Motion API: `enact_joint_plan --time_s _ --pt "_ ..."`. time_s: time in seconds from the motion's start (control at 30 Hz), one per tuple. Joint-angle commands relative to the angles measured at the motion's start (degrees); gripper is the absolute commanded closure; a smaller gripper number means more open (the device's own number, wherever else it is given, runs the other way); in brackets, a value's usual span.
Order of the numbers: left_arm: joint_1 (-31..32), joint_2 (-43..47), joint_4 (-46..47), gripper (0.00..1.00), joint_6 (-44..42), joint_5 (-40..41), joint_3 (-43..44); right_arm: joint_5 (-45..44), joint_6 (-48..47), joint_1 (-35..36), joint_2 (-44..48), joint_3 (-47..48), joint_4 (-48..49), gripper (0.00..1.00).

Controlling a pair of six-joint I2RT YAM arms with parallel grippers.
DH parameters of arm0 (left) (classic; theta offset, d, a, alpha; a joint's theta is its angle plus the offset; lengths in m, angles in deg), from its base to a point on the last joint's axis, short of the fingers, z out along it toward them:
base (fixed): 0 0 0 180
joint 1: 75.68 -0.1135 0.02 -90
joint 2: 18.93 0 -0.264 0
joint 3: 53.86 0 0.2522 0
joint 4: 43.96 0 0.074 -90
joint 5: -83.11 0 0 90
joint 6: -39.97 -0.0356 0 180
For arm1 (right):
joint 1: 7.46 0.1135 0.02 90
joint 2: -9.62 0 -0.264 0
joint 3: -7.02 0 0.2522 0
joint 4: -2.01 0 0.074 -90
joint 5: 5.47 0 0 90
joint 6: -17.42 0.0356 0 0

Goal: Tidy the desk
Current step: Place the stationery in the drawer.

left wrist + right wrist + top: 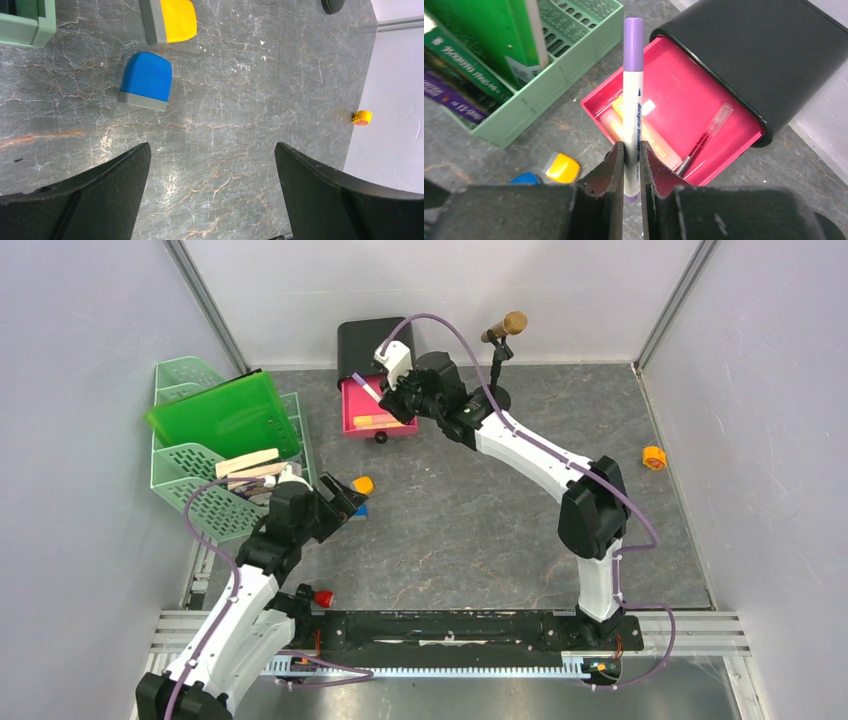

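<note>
Clamping a purple marker [632, 75], the right end effector [631, 150] hangs over the open pink drawer [684, 100] at the far side of the bench [549, 135]. Left end effector [212, 147] spread wide, marbled bench directly beneath, blue block [147, 80] just beyond its fingers.

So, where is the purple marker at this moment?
The purple marker is held in the right gripper, over the open pink drawer at the far side of the desk, left of centre in the top view.

The left pincer [211, 150] gapes wide (arm bent low), the right pincer [631, 150] pinches a purple marker [633, 75].
</note>
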Motion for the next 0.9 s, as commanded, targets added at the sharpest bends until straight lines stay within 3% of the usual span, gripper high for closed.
enact_joint_plan --time_s 0.0,0.77,0.8,0.87 --pt "0.08 -0.05 -0.21 0.00 -2.74 -0.70 0.73 -6.33 -1.39 -0.27 -2.52 2.98 7.37 1.00" --pt "0.05 2.68 -5.05 0.00 -3.89 2.47 2.55 -17.89 -5.52 -0.20 -14.74 7.35 14.94 1.00" --pt "0.11 2.56 -4.96 0.00 -3.89 2.45 2.63 -17.86 -5.45 -0.20 -14.87 7.36 15.04 0.98" --pt "0.08 2.19 -5.09 0.00 -4.05 2.44 2.80 -17.18 -5.25 -0.21 -15.33 7.91 15.15 0.85"
